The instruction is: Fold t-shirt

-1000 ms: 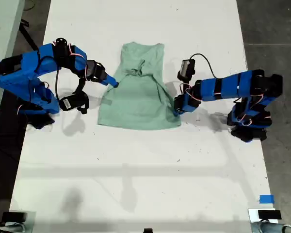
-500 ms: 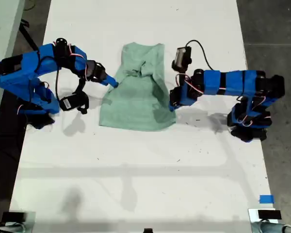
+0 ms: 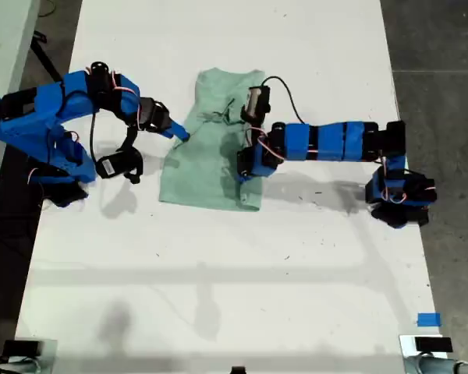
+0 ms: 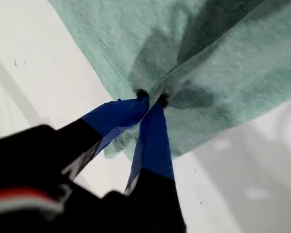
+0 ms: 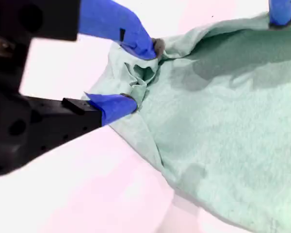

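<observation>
The pale mint-green t-shirt (image 3: 210, 167) lies on the white table (image 3: 218, 273), its side at the exterior view's right lifted and folded over toward the middle. My first gripper (image 3: 242, 173) is shut on that raised edge; the first wrist view shows its tips (image 4: 152, 97) pinching the cloth (image 4: 223, 58) above the table. My second gripper (image 3: 181, 135) is at the shirt's edge on the exterior view's left. Its fingers (image 5: 119, 104) are half open at a bunched fold of the cloth (image 5: 233, 136). A blue fingertip (image 5: 281, 12) of the first gripper shows beyond the shirt.
The arm bases stand at the table's sides, one (image 3: 43, 167) at the exterior view's left and one (image 3: 398, 199) at its right. A blue tape mark (image 3: 428, 319) sits near the lower right corner of the exterior view. Dark floor (image 3: 444, 47) borders the table.
My first gripper has carried the shirt's edge from the exterior view's right toward the middle, narrowing the shirt. The second gripper has stayed in place.
</observation>
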Tool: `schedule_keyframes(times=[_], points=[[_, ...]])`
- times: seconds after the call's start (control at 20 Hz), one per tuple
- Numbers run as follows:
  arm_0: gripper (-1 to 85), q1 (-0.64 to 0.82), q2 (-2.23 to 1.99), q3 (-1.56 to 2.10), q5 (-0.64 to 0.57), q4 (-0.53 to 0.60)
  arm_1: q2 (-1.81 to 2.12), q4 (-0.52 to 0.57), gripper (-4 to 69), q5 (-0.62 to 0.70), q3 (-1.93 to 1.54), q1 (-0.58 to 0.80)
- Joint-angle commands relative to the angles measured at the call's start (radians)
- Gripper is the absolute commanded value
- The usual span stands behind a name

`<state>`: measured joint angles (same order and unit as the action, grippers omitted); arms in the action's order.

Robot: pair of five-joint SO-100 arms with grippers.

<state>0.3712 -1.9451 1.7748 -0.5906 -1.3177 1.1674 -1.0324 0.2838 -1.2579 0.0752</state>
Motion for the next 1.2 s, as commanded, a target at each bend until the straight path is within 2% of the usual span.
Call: schedule_keyframes(times=[0.0, 0.25, 0.3, 0.35, 0.4, 0.55, 0.7, 0.95, 1.15], points=[[17.5, -0.009, -0.025, -0.011, 0.006, 0.005, -0.081, 0.109, -0.8, -0.035, 0.103, -0.028], [17.8, -0.003, -0.026, -0.008, 0.009, 0.003, -0.23, 0.106, -0.2, -0.086, 0.192, -0.054], [17.8, -0.002, -0.026, -0.008, 0.009, 0.005, -0.232, 0.072, 5.6, -0.091, 0.206, -0.055], [17.9, -0.002, -0.026, -0.008, 0.009, 0.005, -0.225, 0.014, 26.4, -0.077, 0.249, -0.058], [17.9, 0.0, -0.028, -0.008, 0.009, 0.005, -0.212, -0.06, 35.7, -0.052, 0.308, -0.06], [17.9, 0.0, -0.031, -0.008, 0.009, -0.005, -0.127, -0.27, 31.3, -0.017, 0.479, -0.055], [17.8, 0.0, -0.031, -0.003, 0.012, -0.005, 0.018, -0.379, 28.2, 0.008, 0.509, -0.04], [18.0, -0.031, -0.052, 0.123, 0.092, -0.005, 0.163, -0.471, 26.5, 0.018, 0.443, -0.003], [18.4, -0.069, -0.098, 0.342, 0.181, 0.064, 0.158, -0.459, 24.6, 0.023, 0.405, 0.0]])
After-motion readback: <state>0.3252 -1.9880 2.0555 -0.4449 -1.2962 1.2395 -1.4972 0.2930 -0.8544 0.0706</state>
